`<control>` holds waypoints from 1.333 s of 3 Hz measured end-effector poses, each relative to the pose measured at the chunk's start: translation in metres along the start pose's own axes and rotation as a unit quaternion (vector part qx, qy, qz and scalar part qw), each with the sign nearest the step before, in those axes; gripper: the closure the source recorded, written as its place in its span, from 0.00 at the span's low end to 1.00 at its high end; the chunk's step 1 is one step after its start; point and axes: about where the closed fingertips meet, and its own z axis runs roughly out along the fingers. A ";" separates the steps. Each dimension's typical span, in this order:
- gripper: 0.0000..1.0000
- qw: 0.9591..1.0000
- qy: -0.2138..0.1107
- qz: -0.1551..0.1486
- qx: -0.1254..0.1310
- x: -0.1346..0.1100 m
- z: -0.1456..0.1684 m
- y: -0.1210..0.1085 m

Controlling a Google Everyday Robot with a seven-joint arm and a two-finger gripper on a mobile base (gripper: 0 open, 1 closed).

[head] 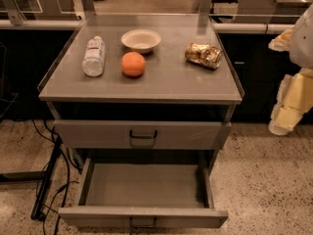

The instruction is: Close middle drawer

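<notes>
Pulled fully out at the bottom, the middle drawer (pixel 144 190) gapes empty. The gripper (pixel 288 109) hangs well off to the right of the cabinet (pixel 166 80), fully open. An off-centre shove could skew the drawer, and a slam might roll the orange (pixel 133 64).

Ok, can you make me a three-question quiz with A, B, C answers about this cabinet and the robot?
1. The gripper is on which side of the cabinet? A) left B) right C) on top
2. How many things lie on top of the cabinet? A) two B) four C) six
3. The middle drawer is: A) pulled out B) shut C) taken away

Answers:
1 B: it hangs by the view's right edge, apart from the cabinet.
2 B: bottle, bowl, orange, snack bag.
3 A: its bare inside shows.
</notes>
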 end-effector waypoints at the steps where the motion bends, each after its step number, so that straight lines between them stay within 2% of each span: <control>1: 0.00 1.000 0.000 0.000 0.000 0.000 0.000 0.000; 2: 0.00 1.000 -0.024 0.004 -0.009 -0.002 0.011 0.014; 3: 0.15 0.998 -0.060 0.009 -0.032 -0.006 0.042 0.042; 4: 0.38 0.994 -0.084 0.021 -0.060 -0.002 0.088 0.074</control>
